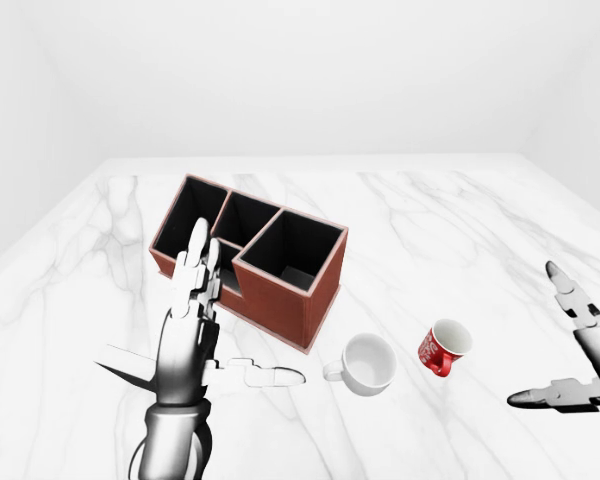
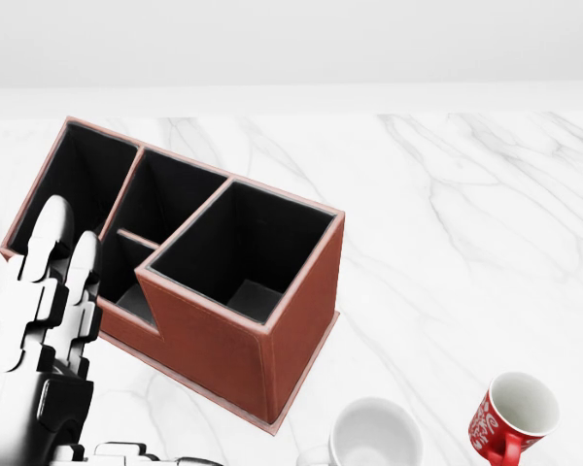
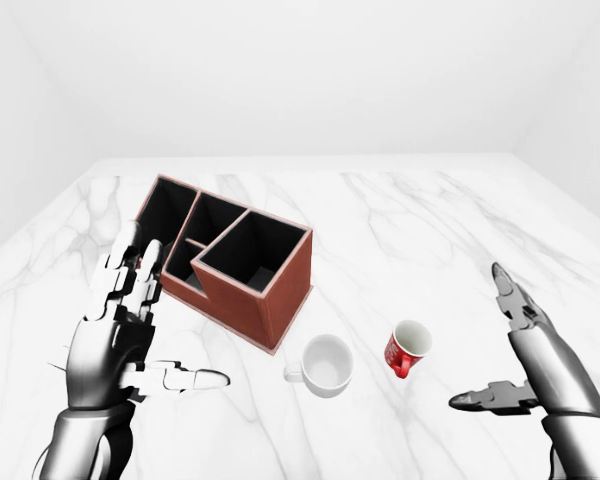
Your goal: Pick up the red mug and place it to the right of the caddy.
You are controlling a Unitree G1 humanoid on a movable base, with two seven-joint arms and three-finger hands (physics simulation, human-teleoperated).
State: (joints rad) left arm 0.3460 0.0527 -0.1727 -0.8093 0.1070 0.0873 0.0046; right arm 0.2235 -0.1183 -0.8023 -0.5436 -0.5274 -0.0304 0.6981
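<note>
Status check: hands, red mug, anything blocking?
Left robot hand open, right robot hand open, both empty. Red mug on table, untouched, right of white mug. Path from right robot hand clear.
</note>
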